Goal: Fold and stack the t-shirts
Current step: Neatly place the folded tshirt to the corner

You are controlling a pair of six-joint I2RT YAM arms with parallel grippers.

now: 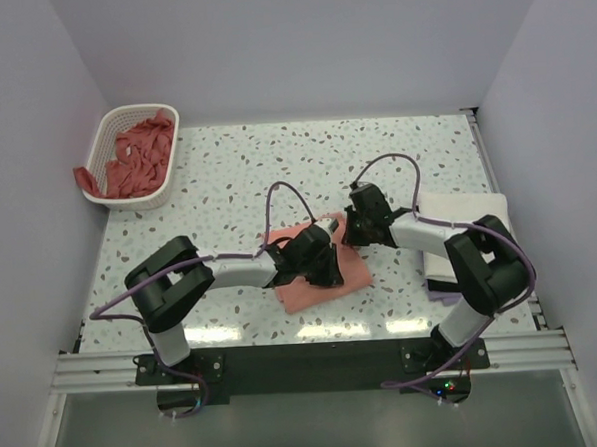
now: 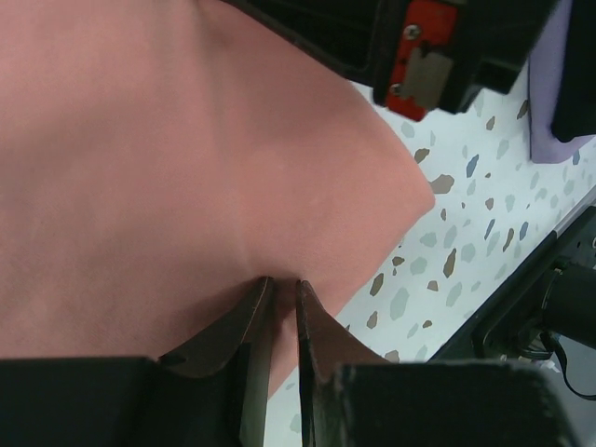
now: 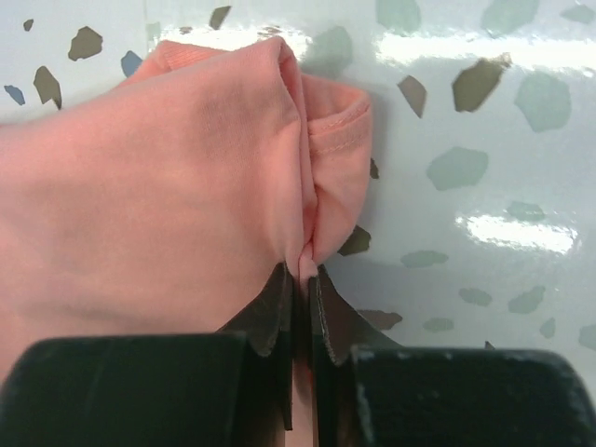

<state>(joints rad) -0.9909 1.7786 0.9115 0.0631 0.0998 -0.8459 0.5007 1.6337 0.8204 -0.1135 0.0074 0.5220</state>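
A salmon-pink t-shirt (image 1: 304, 289) lies partly folded in the middle of the table, and both grippers grip it. My left gripper (image 1: 331, 272) is shut on its near right edge; in the left wrist view the fingertips (image 2: 284, 284) pinch a ridge of pink t-shirt (image 2: 186, 158). My right gripper (image 1: 348, 231) holds the far right corner. The right wrist view has its jaws (image 3: 305, 270) shut on a bunched fold of the t-shirt (image 3: 168, 177), beside a hemmed edge. A folded white t-shirt (image 1: 469, 220) rests at the right.
A white lattice basket (image 1: 104, 139) at the far left corner holds several crumpled pink t-shirts (image 1: 140, 162). A lavender cloth (image 1: 444, 294) shows under the white t-shirt, and the lavender cloth (image 2: 551, 102) also appears in the left wrist view. White walls enclose the table on three sides.
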